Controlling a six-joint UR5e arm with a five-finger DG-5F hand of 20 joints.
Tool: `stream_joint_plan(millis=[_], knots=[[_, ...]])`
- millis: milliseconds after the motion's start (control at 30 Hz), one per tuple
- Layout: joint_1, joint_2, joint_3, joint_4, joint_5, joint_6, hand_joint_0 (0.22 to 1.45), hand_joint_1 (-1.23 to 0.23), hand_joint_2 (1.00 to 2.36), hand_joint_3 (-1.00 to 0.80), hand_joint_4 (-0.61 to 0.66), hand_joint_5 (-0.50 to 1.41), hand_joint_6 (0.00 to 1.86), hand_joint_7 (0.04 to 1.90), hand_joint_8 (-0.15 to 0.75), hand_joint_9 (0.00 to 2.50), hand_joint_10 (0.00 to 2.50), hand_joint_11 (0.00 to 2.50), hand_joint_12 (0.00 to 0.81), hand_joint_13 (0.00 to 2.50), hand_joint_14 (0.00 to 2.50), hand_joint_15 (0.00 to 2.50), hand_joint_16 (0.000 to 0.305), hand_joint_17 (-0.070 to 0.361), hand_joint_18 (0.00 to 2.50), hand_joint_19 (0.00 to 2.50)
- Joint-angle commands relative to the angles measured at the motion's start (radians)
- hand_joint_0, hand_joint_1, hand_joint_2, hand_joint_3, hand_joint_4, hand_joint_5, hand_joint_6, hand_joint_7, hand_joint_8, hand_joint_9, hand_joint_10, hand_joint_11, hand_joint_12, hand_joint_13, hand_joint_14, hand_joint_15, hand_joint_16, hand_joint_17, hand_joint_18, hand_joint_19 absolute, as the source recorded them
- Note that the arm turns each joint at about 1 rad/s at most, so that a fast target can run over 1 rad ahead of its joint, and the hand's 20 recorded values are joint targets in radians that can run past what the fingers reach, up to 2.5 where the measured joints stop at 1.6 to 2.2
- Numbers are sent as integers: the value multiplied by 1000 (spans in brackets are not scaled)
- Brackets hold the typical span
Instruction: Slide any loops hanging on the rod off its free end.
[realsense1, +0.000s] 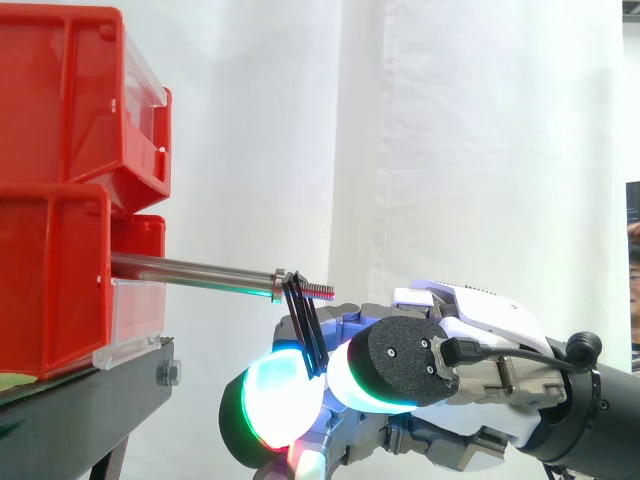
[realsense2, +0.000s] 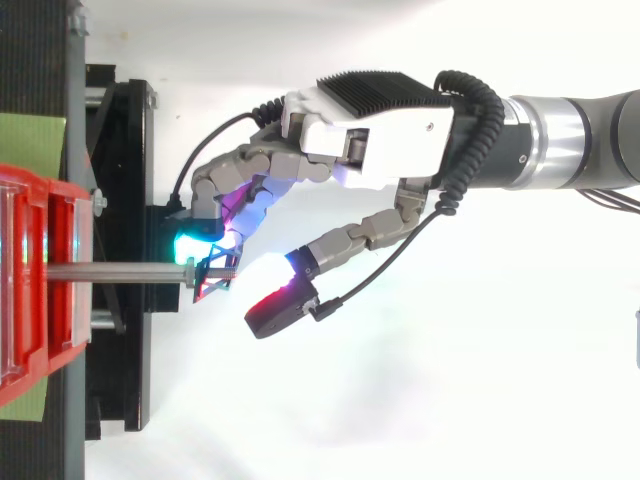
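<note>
Loop (realsense1: 303, 318) is thin and black, hanging on the threaded tip of the rod (realsense1: 190, 270), right past the little nut (realsense1: 279, 283) and super close to the free end. It's not hanging straight either: the bottom leans out toward the tip side. Looks like the lower part is pinched between two glowing fingertips (realsense1: 275, 400), so the hand (realsense2: 370, 140) is clamped on it from just under the rod. From above, the hand comes in from the right with its fingers curled toward the rod tip, and the red-glowing pad (realsense2: 272, 312) is one of the two fingertips at the loop. Rod itself runs level out of the red bins (realsense1: 60, 100), which sit on the black stand (realsense1: 80, 410) in front of the white curtain (realsense1: 480, 130).
</note>
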Motion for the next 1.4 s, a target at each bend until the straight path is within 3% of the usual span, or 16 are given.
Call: stream_joint_plan(millis=[0, 300, 667, 1000, 1367], knots=[[2, 0, 1, 0, 2, 0, 589, -676, 1020, -187, 185, -145, 900, 1145, 332, 928, 12, 405, 369, 893, 12, 325, 46, 104, 773, 450], [6, 0, 1, 0, 2, 0, 569, -622, 1014, -327, 198, -144, 856, 1090, 331, 935, 12, 405, 376, 891, 12, 332, 48, 107, 767, 458], [8, 0, 3, 0, 2, 1, 585, -571, 1015, -318, 185, -126, 842, 1159, 330, 999, 12, 405, 375, 909, 12, 329, 47, 105, 768, 463], [6, 0, 12, 0, 3, 3, 592, -661, 1019, -199, 197, -137, 865, 1190, 337, 991, 15, 427, 375, 910, 12, 322, 46, 104, 783, 443], [6, 0, 21, 0, 5, 3, 579, -615, 1015, -315, 202, -138, 863, 1114, 333, 998, 14, 422, 379, 907, 12, 330, 47, 105, 782, 459]])
